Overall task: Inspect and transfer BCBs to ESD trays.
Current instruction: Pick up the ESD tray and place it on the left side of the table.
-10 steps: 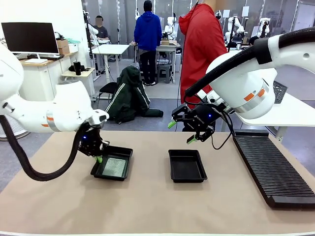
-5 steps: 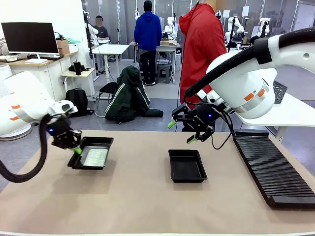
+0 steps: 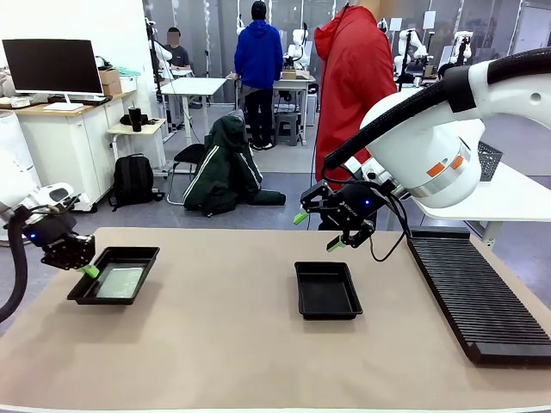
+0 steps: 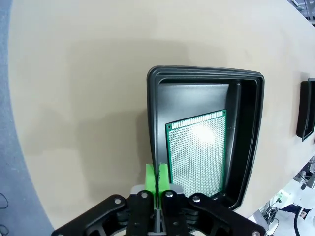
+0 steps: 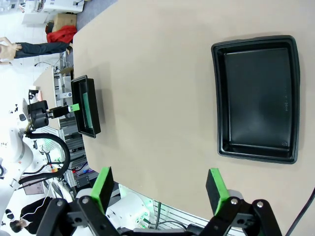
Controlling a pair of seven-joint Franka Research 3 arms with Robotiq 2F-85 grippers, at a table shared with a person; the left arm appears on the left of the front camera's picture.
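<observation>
At far left, left end effector (image 3: 87, 270) clamped on ESD tray (image 3: 129, 250) rim, right end effector (image 3: 316, 232) wide open, empty

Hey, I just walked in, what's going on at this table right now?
The left end effector is shut on the rim of an ESD tray near the table's left edge, with one green BCB lying flat inside it. The right end effector hangs open above the second tray, which is empty. A person in a red jacket stands at the far side, touching nothing.
</observation>
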